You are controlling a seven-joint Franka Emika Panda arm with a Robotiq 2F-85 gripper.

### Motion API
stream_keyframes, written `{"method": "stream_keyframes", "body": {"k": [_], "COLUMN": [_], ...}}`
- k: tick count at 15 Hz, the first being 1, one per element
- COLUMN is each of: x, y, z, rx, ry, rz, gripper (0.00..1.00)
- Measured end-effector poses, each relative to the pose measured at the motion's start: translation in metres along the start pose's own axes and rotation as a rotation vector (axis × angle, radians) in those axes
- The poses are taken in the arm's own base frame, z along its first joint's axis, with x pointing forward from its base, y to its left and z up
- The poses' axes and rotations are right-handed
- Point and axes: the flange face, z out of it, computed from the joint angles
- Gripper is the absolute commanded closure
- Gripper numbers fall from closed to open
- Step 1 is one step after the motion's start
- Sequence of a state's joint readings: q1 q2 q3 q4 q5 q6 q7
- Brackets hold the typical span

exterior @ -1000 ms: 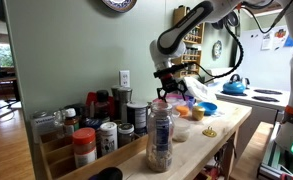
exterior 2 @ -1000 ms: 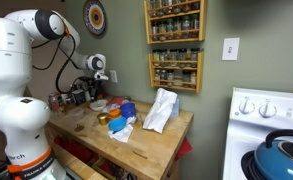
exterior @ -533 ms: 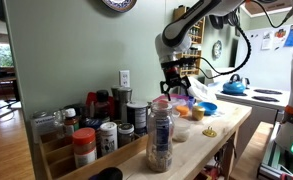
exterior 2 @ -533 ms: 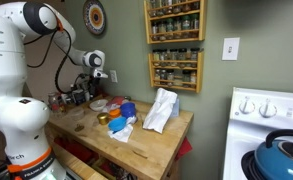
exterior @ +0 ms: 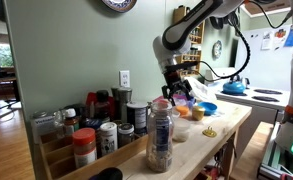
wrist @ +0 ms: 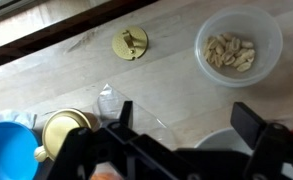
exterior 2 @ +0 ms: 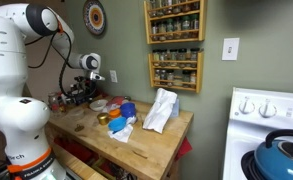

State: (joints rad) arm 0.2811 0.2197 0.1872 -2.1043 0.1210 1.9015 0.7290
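Clear plastic bowl point(wrist: 267, 28) of pale nuts point(wrist: 231, 50) on wooden counter point(wrist: 176, 70), hand point(wrist: 186, 128) spread wide nearby, empty

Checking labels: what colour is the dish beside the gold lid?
Bright blue; the dish shows best in the wrist view.

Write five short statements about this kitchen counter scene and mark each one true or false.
1. The gripper is open, with nothing between its fingers. True.
2. The clear bowl is empty. False: it holds pale nuts.
3. A white cloth lies on the wooden counter. True.
4. The kettle is red. False: it is blue.
5. The wall racks hold jars. True.
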Motion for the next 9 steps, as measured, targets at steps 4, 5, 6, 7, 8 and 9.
{"method": "stream_keyframes", "body": {"k": [4, 5, 6, 7, 8, 9], "x": [-0.015, -0.017, -0.018, -0.019, -0.02, -0.02], "y": [-0.007, -0.008, -0.009, -0.01, -0.011, -0.011], "z": [0.025, 0.029, 0.033, 0.036, 0.04, 0.043], "rx": [-0.03, -0.027, -0.017, -0.005, 0.005, 0.015], "ry": [-0.004, -0.004, -0.002, 0.0, 0.007, 0.015], "rz": [-0.203, -0.239, -0.268, -0.297, -0.321, -0.34], "gripper": [0.0, 0.0, 0.0, 0.0, 0.0, 0.0]}}
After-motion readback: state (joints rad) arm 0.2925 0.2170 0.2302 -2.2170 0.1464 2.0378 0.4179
